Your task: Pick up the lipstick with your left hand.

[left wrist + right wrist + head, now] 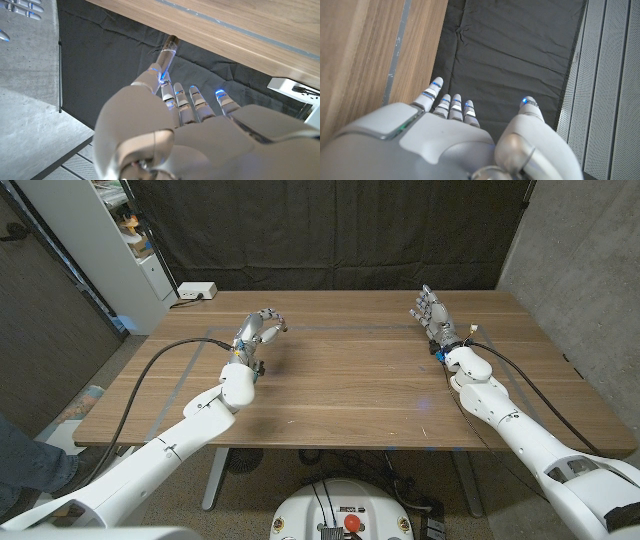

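The lipstick (168,52), a slim tube with a clear and silver end, sticks out from between the thumb and a finger of my left hand (175,130). In the head view the left hand (258,333) is over the table's left half with its fingers curled around the tube. My right hand (431,311) is at the far right of the table with its fingers spread and nothing in it. The right wrist view shows the right hand (455,140) from behind with its fingers apart.
A white power strip (195,291) lies at the table's far left corner, with a cable running off it. A white shelf unit (120,240) stands beyond the left edge. A dark curtain hangs behind the wooden table (350,395). Cables run along both arms.
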